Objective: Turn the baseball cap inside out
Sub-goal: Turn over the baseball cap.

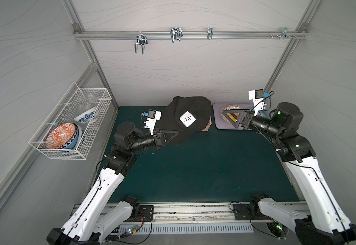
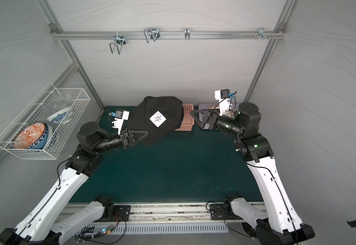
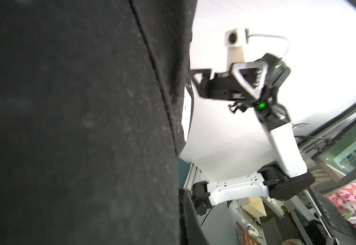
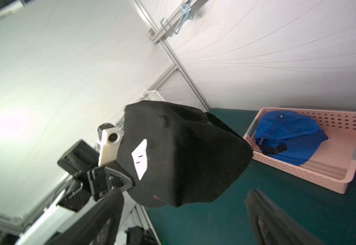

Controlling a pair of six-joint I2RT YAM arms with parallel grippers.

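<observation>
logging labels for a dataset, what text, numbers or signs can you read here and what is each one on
"#": a hand-drawn, hash-like black mark on the white patch of the black cap, seen in both top views.
Monitor in the left wrist view: too blurred to read.
Nothing else carries readable text.

Bright diffuse light, soft shadows, wall (image 4: 9, 125) glare, bent edges, wrist views blurred close up.
</observation>
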